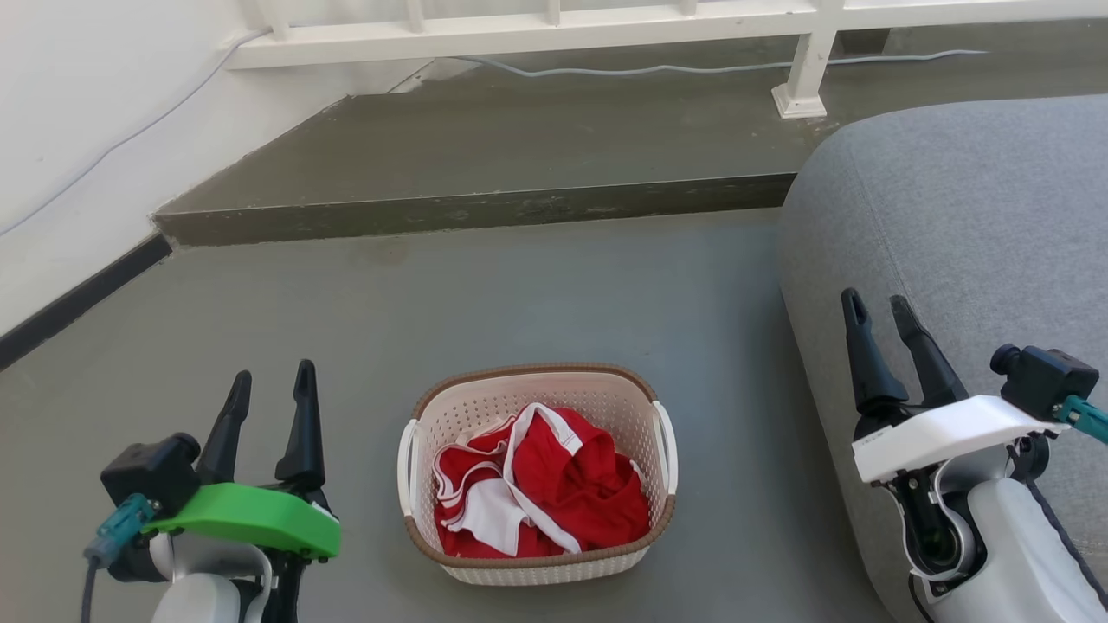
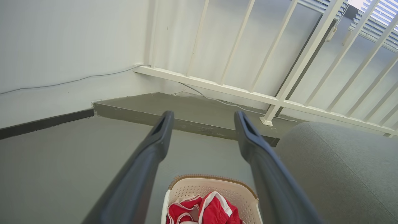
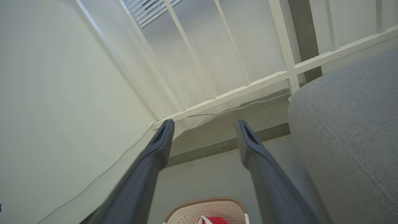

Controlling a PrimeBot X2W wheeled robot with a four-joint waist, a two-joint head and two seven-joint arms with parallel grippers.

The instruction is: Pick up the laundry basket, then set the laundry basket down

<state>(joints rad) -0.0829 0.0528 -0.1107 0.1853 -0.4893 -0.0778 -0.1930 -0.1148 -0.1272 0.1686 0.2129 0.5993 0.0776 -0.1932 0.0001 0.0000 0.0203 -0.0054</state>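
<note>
The left claw [image 1: 273,374] and the right claw [image 1: 876,301] are hovering on either side of the laundry basket [image 1: 537,391].
Both claws are standing parted and empty. The basket is sitting on the floor [image 1: 519,294] between them, touching neither, holding a crumpled red-and-white garment [image 1: 563,484], with a grey cushion [image 1: 952,216] lying near its right.

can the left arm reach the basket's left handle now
Probably yes: the open left gripper sits beside the cream perforated plastic laundry basket, with just grey floor before its white left handle.
</note>
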